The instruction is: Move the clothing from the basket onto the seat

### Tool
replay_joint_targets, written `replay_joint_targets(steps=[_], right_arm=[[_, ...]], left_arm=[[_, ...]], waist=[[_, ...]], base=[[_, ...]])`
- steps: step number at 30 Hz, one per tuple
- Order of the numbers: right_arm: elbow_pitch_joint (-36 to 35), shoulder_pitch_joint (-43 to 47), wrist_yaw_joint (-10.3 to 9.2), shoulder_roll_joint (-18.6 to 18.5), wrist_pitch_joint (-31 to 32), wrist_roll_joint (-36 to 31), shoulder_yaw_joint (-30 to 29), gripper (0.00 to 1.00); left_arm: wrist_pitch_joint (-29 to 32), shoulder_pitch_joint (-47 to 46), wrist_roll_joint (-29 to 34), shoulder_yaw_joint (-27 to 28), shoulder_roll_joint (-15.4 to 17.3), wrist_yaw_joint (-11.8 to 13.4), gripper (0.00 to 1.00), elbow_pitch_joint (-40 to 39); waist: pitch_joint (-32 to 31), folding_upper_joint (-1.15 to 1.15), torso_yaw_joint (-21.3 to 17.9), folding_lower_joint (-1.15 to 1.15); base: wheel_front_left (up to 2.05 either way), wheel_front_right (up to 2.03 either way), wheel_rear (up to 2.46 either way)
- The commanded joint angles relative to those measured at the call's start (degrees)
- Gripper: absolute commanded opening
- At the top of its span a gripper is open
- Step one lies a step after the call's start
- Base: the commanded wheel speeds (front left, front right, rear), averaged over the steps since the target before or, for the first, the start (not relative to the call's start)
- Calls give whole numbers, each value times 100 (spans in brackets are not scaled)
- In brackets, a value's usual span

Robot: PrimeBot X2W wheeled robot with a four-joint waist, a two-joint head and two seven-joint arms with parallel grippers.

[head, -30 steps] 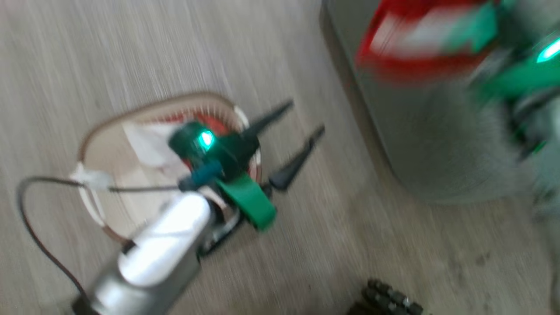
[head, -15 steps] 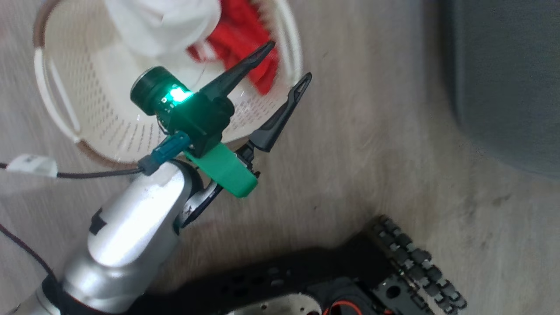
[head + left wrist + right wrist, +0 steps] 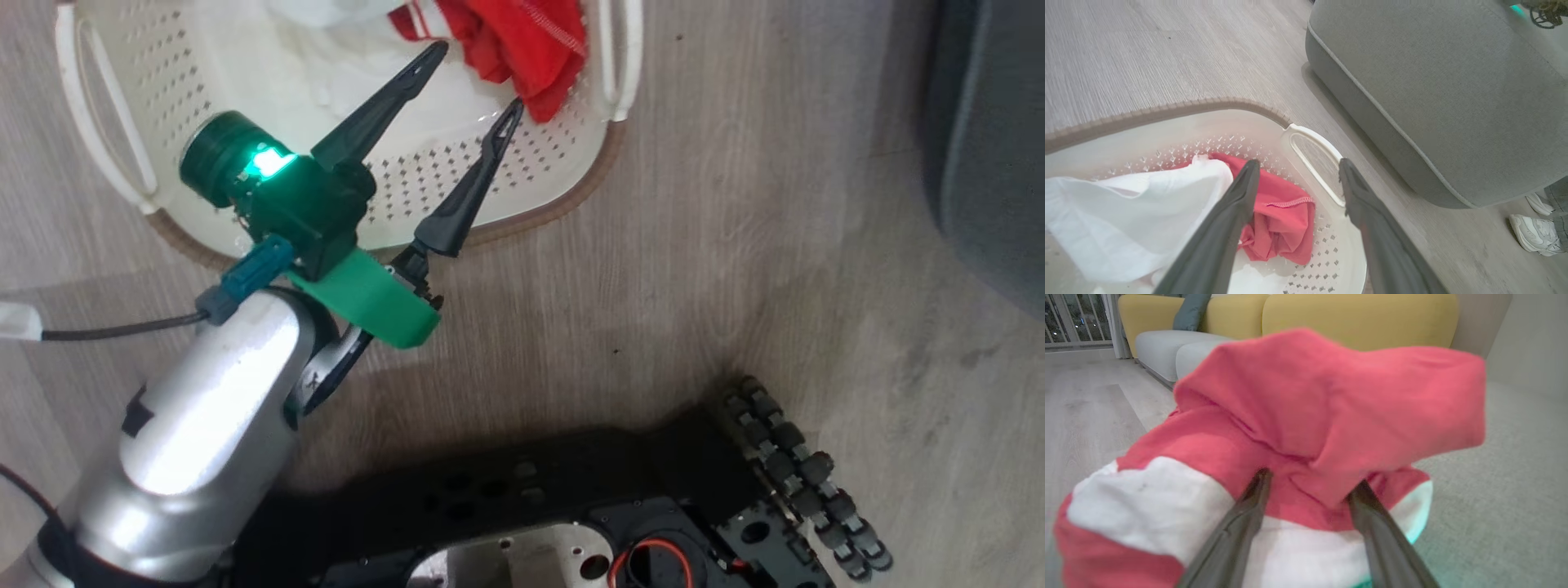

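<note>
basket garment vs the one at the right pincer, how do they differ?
Place: basket garment lies crumpled in the basket; striped garment seems heaped on the seat.
Pattern: basket garment shows red with thin white stripes beside white cloth; striped garment carries a broad white band.
Shared: red fabric, ungripped: left pincer and right pincer both stand open.

The left arm [image 3: 204, 425], silver at the forearm with a green mount at the wrist, reaches up and rightward in the head view. The left jaws stand wide apart, the two long dark fingers [image 3: 380, 108] splayed in a V. The right jaws stand parted too, fingers [image 3: 1236, 526] straight, tips well apart.
</note>
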Motion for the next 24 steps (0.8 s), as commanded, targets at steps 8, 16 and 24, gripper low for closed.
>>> replay_joint_targets(steps=[8, 16, 24], right_arm=[[-165, 1045, -1, 625, 20, -159, 542, 100], [-1221, 3125, -1, 1065, 20, 377, 2042, 100], [-2541, 5251, -1, 1563, 20, 903, 3440, 100]], left_arm=[[-36, 205, -297, 104, 16, -156, 100, 291], [-262, 712, -780, 467, -427, -267, 100, 1260], [-273, 1765, -620, 1855, -783, -216, 100, 1558]], waist=[[-1376, 0, -334, 0], [-3255, 0, -65, 0], [-4537, 0, 390, 0]], base=[[0, 0, 0], [0, 0, 0], [0, 0, 0]])
